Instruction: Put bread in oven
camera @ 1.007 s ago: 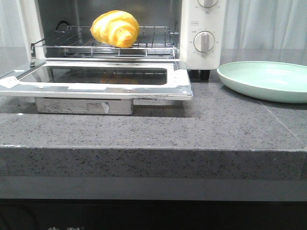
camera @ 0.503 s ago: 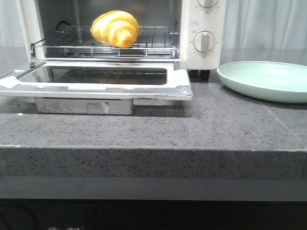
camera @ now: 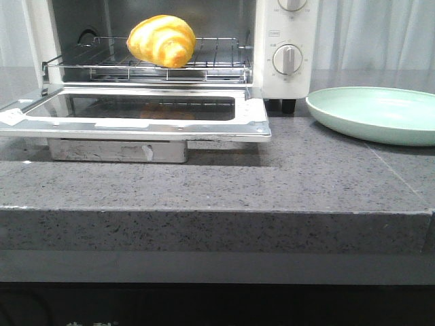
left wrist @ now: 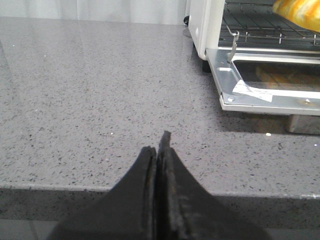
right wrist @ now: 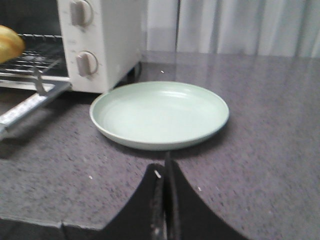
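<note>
The golden-yellow bread (camera: pixel 162 40) lies on the wire rack (camera: pixel 217 62) inside the white oven (camera: pixel 292 47). The oven's glass door (camera: pixel 136 115) hangs open and flat over the counter. The bread also shows in the left wrist view (left wrist: pixel 298 13) and at the edge of the right wrist view (right wrist: pixel 9 43). My left gripper (left wrist: pixel 158 147) is shut and empty, low near the counter's front edge, well away from the oven. My right gripper (right wrist: pixel 164 170) is shut and empty, just in front of the pale green plate (right wrist: pixel 160 117). Neither gripper shows in the front view.
The pale green plate (camera: pixel 380 114) stands empty to the right of the oven. The open door (left wrist: pixel 270 90) sticks out toward the counter's front edge. Round white knobs (camera: pixel 288 59) are on the oven's right panel. White curtains hang behind.
The front view has shifted very slightly to the left. The bread, oven door and plate stand as before.
</note>
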### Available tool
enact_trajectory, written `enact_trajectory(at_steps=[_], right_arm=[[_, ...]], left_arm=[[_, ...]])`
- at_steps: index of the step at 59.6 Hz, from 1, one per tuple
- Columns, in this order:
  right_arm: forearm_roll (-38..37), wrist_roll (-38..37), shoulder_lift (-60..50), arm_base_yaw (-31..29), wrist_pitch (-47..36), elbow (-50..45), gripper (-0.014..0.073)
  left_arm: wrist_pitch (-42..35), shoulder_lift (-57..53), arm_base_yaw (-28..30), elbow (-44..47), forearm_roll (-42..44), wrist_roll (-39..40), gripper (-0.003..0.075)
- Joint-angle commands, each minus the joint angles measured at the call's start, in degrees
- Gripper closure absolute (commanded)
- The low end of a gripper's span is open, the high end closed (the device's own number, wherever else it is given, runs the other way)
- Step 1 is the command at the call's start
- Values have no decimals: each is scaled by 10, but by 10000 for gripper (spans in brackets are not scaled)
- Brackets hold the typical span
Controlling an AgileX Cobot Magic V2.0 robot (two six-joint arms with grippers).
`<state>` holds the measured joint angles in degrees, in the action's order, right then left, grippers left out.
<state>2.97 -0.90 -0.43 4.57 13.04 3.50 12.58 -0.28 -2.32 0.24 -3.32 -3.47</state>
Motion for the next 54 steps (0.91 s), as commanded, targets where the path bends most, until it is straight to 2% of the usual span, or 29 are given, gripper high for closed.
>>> enact_trajectory(at_steps=[1, 6, 54], right_arm=[[24, 9, -11, -29, -75, -22, 655], [39, 9, -11, -43, -93, -49, 655], [39, 9, -11, -45, -77, -47, 655]], left_arm=[[-48, -10, 2, 4, -2, 2, 741], [-48, -10, 2, 4, -2, 2, 741], [-48, -10, 2, 4, -2, 2, 741]])
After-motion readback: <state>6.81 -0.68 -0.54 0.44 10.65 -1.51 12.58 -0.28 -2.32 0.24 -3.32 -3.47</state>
